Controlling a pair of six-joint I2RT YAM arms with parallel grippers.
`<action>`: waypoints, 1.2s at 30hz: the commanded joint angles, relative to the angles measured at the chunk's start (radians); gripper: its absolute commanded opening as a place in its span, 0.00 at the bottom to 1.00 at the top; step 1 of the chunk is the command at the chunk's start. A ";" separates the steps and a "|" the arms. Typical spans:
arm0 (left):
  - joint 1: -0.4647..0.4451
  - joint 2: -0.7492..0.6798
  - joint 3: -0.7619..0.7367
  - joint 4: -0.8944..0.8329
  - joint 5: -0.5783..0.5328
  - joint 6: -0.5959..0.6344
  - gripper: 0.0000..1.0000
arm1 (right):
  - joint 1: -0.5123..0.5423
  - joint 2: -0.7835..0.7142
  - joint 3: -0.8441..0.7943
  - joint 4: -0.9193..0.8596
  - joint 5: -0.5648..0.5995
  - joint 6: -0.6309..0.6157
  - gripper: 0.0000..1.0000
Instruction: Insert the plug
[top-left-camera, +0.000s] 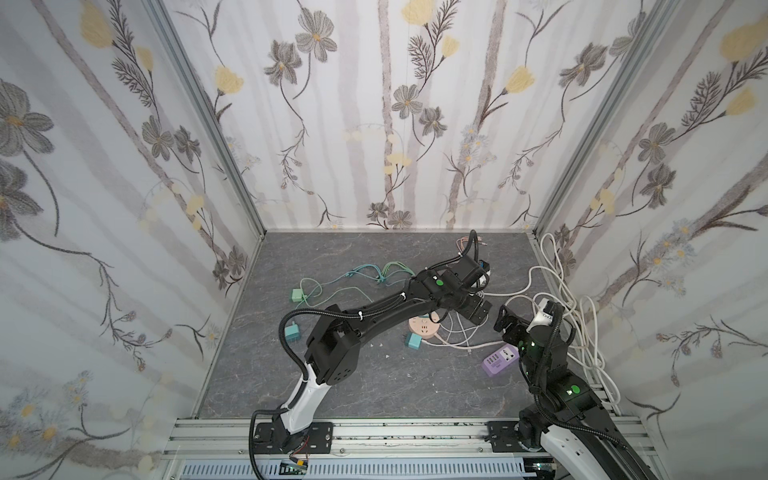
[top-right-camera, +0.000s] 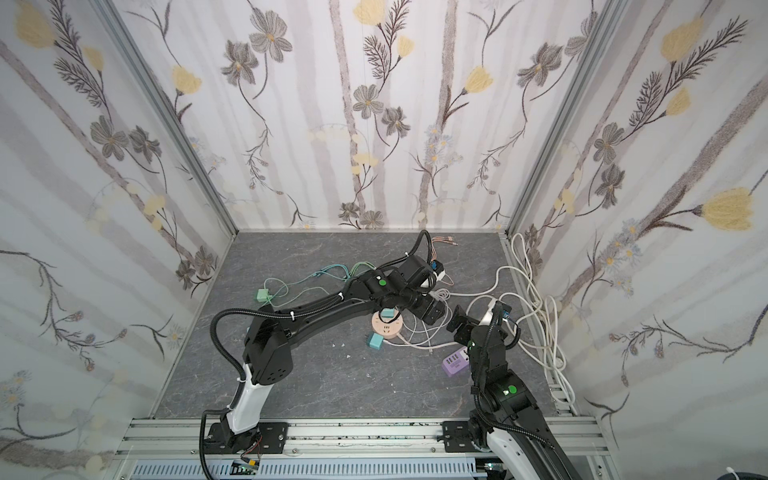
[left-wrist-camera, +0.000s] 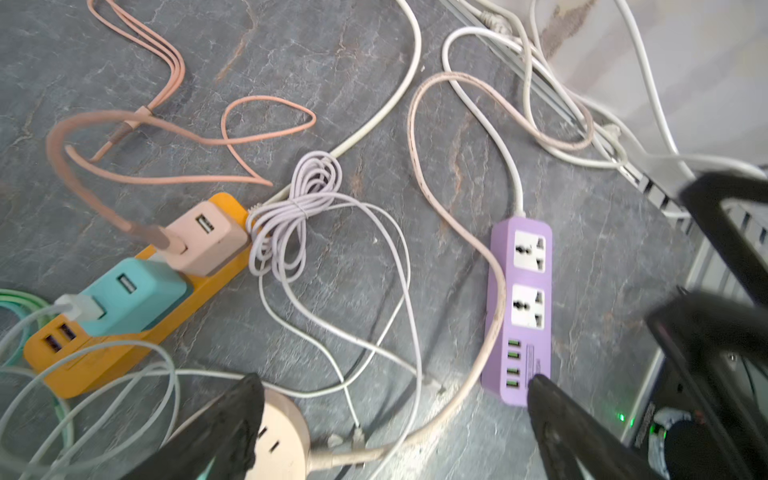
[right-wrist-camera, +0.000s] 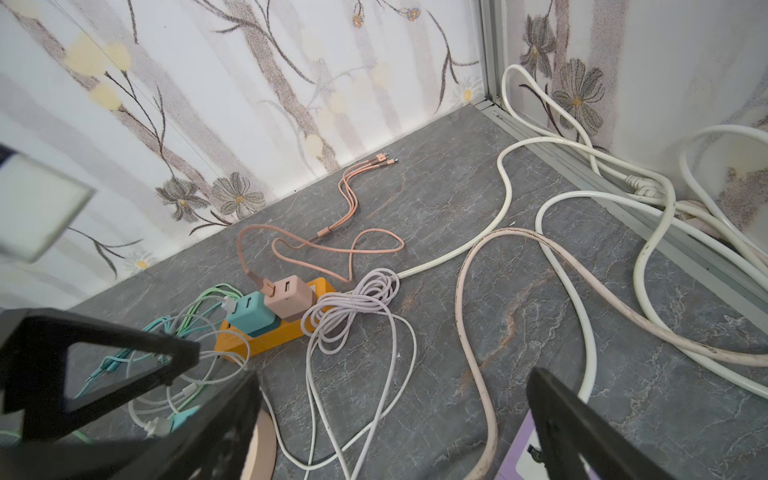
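Now: both pincers are empty. Your left gripper (left-wrist-camera: 392, 382) stands with its jaws spread wide, and only cable, bare table (left-wrist-camera: 332, 62) and parts of the pink socket and purple power strip show between them. The right gripper (right-wrist-camera: 390, 374) is likewise wide open and holds nothing, near the purple power strip (left-wrist-camera: 519, 307) on the right.

Plug location: in a top view a teal plug (top-right-camera: 386, 312) sits on top of the round pink socket (top-right-camera: 386, 330), mid-table, just beside the left arm's wrist. I judge this to be the task's plug, placed on its socket. That makes the step in hand confirming the seat and getting clear.

To do it well:
- Lift the left gripper straight up before you swing it away. White cables (left-wrist-camera: 374, 291) loop round the socket, and a fingertip could hook one and tip the plug.
- If the plug stands proud, close the jaws and press squarely on its top.

Not resolved: you cannot tell whether the pins are fully home. From above the arm crowds the socket. In the left wrist view a finger (left-wrist-camera: 224, 419) hides most of the socket's face, and only two slots show. The orange power strip (left-wrist-camera: 124, 353), farther off, is already occupied.
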 joint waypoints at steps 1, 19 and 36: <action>0.002 -0.093 -0.123 0.030 0.017 0.207 1.00 | -0.002 0.027 0.012 0.064 -0.016 0.012 0.99; 0.091 -0.150 -0.478 -0.113 -0.150 0.758 1.00 | -0.008 0.084 0.033 0.068 -0.038 0.019 0.99; 0.072 -0.068 -0.491 -0.080 -0.105 0.802 0.91 | -0.010 0.078 0.039 0.048 -0.027 0.013 0.99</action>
